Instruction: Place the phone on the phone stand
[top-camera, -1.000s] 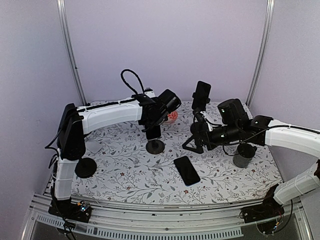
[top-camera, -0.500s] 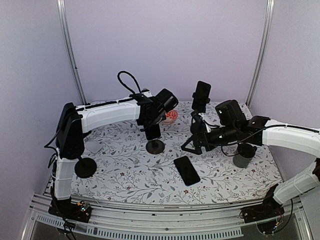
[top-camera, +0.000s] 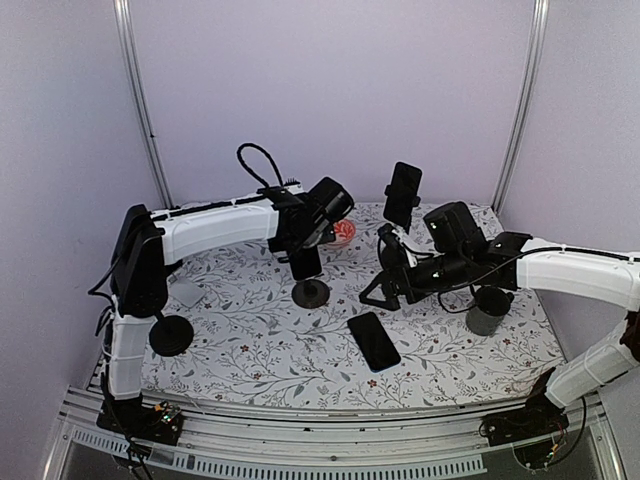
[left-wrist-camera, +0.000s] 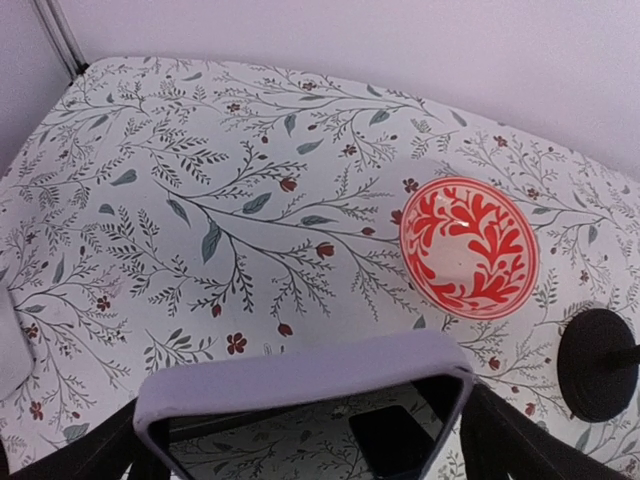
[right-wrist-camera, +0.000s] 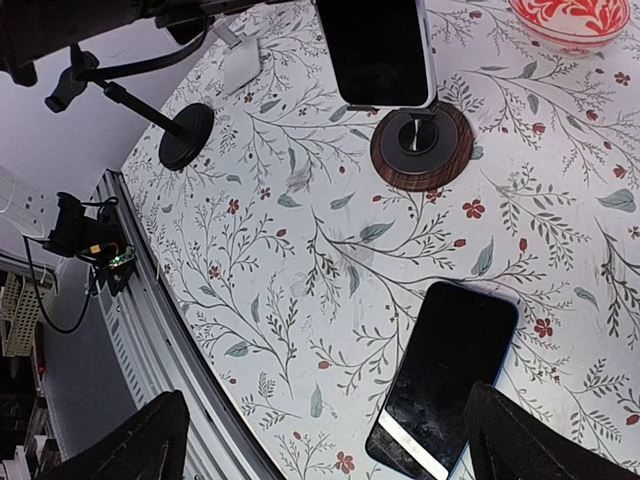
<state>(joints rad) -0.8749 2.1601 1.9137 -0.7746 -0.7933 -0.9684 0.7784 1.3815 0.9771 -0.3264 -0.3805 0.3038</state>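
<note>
A phone in a lilac case (top-camera: 305, 262) stands upright at the top of a phone stand with a round base (top-camera: 311, 293). My left gripper (top-camera: 306, 250) is open around its sides from above. In the left wrist view the case's top edge (left-wrist-camera: 300, 378) fills the space between my fingers (left-wrist-camera: 515, 440). A second, dark phone (top-camera: 373, 341) lies flat on the table. My right gripper (top-camera: 384, 289) hovers open and empty just behind it. In the right wrist view this phone (right-wrist-camera: 445, 380) lies near the right finger, and the stand's base (right-wrist-camera: 422, 146) lies beyond.
A third phone sits on a tall stand (top-camera: 403, 193) at the back. A red patterned bowl (top-camera: 344, 232) lies behind the left gripper. A grey cup (top-camera: 487, 313) stands at the right. A black round-based stand (top-camera: 171, 335) and a white object (top-camera: 185, 293) are at the left.
My right gripper has barely moved. My left gripper, open around the lilac phone, has barely shifted.
</note>
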